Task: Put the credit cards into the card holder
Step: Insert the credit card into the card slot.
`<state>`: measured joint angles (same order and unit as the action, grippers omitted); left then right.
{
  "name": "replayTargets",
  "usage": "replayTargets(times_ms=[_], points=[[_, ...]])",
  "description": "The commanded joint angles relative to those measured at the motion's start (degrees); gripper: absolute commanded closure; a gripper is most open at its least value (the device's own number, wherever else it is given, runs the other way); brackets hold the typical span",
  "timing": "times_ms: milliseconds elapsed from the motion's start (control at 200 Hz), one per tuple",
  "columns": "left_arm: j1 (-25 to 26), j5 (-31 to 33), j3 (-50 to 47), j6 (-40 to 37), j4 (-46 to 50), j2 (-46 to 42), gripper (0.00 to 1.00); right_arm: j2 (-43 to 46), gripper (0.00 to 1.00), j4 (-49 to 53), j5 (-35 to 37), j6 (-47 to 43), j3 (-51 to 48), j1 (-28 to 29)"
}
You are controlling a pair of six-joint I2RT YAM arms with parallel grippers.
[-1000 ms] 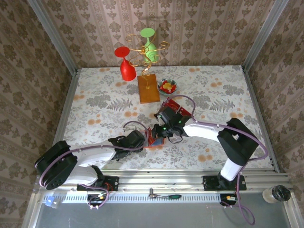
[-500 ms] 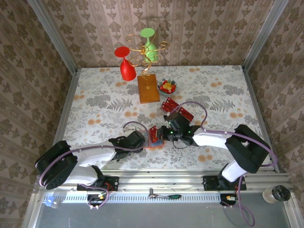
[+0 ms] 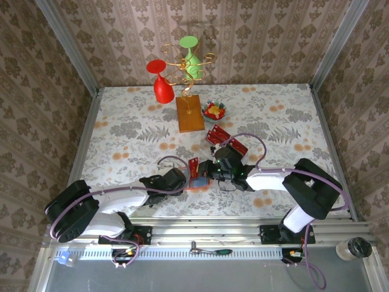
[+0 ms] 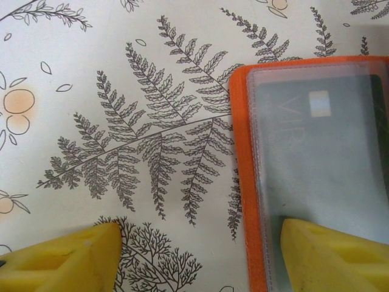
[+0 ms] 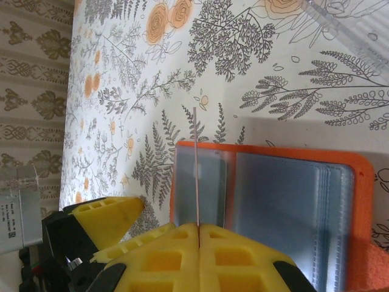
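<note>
The card holder [image 3: 197, 184] lies open on the tablecloth, orange with clear sleeves [image 5: 285, 207]. A dark card sits in its sleeve [image 4: 316, 140]. My right gripper [image 5: 199, 226] is shut on a thin credit card [image 5: 196, 164], seen edge-on and held upright over the holder's left sleeve. From above, this card [image 3: 194, 167] shows red in front of the right gripper [image 3: 209, 172]. My left gripper [image 4: 200, 255] is open, one finger [image 4: 334, 255] resting on the holder's sleeve, the other on the cloth. More red credit cards [image 3: 228, 140] lie behind the right wrist.
A brown wooden block [image 3: 190, 114] carries a gold wire stand with a red glass [image 3: 161, 85] and a green glass [image 3: 191, 58]. A bowl of candies [image 3: 214, 111] sits beside it. Walls close the table on three sides.
My right arm has swung its wrist round and lowered its elbow, keeping the card over the holder's left side. The left arm has not moved.
</note>
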<state>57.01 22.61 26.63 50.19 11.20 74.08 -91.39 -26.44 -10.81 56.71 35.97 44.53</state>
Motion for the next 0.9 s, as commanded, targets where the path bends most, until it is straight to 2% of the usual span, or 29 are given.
replayTargets(times_ms=[0, 895], points=[[0.47, 0.59, -1.14, 1.05, 2.77, 0.08, 0.3, -1.78, 1.0, -2.65, 2.36, 1.35, -0.22, 0.55], [0.87, 0.68, -1.24, 1.4, 2.21, 0.27, 0.3, -4.14, 1.0, -5.14, 4.04, 1.43, -3.91, 2.11]])
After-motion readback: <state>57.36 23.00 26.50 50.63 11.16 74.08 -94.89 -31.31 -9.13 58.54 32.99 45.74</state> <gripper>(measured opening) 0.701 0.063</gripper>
